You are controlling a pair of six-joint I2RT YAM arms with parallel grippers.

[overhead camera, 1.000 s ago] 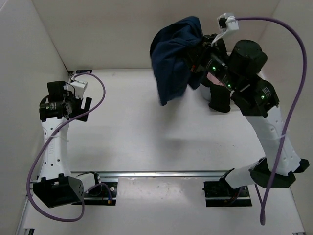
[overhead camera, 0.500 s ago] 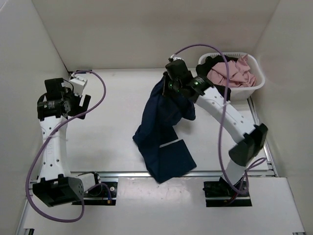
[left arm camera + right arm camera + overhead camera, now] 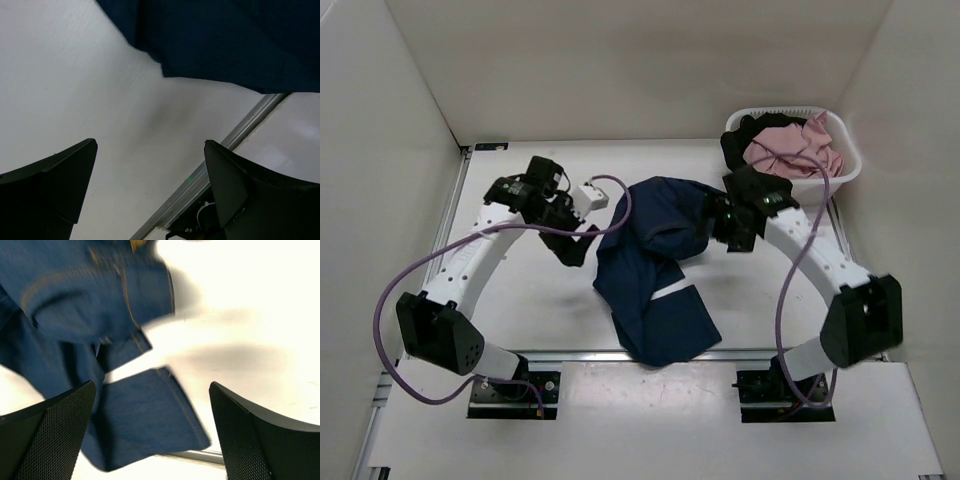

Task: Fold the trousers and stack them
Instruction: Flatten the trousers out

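"Where are the jeans?"

"I see the trousers (image 3: pixel 655 270) in a crumpled heap in the middle of the table (image 3: pixel 535 310). One end reaches the near edge."

"And the hands?"

"My left gripper (image 3: pixel 150 144) is spread wide beside them, holding nothing. My right gripper (image 3: pixel 152 385) is spread wide too."

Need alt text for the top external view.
Dark blue trousers lie crumpled mid-table between the left tool and right tool, both open. A white basket holding a pink garment and a black garment sits far right.
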